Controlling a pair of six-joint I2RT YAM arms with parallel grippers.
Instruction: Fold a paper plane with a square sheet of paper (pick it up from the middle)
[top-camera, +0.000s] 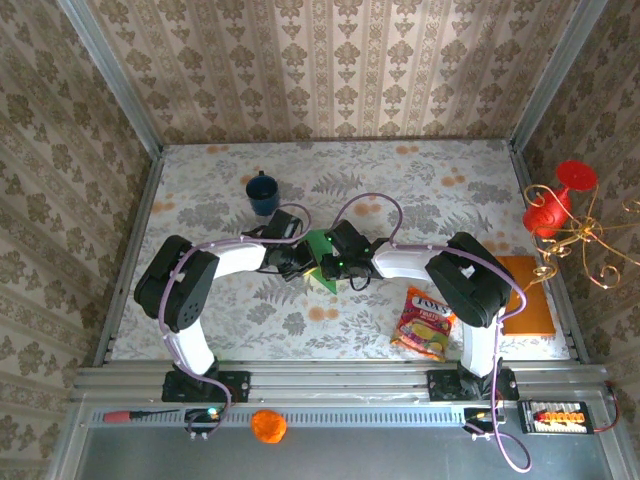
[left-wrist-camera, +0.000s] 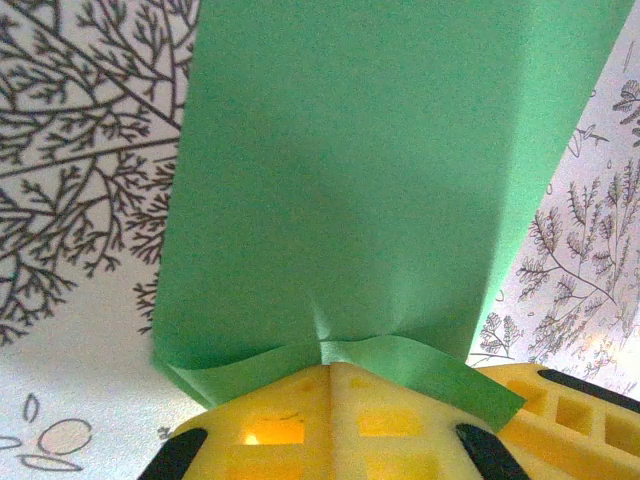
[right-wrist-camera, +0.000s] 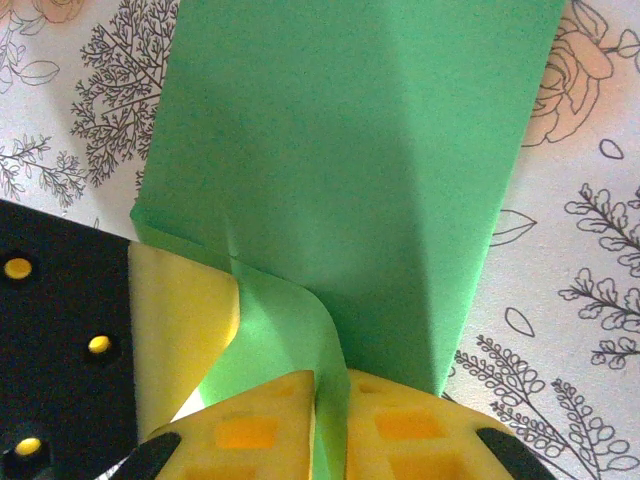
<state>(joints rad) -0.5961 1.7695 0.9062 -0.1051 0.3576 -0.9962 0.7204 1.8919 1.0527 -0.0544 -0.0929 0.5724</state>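
The square sheet of paper (top-camera: 320, 248), bright green, hangs folded between both grippers at the table's middle. It reads as a folded band with a long crease rather than a paper plane. My left gripper (top-camera: 305, 265) is shut on its near edge; in the left wrist view the yellow fingertips (left-wrist-camera: 290, 410) meet with the paper (left-wrist-camera: 380, 170) pinched between them. My right gripper (top-camera: 338, 265) is part open around the paper (right-wrist-camera: 350, 150), and a curled flap passes between its fingertips (right-wrist-camera: 400, 425). The left gripper's yellow finger (right-wrist-camera: 180, 320) stands close by.
A blue mug (top-camera: 263, 193) stands behind the grippers. A colourful snack packet (top-camera: 424, 322) lies at front right, an orange-brown board (top-camera: 525, 295) at the right edge. A red ornament on gold wire (top-camera: 555, 205) hangs at the right. An orange ball (top-camera: 268, 425) rests on the front rail.
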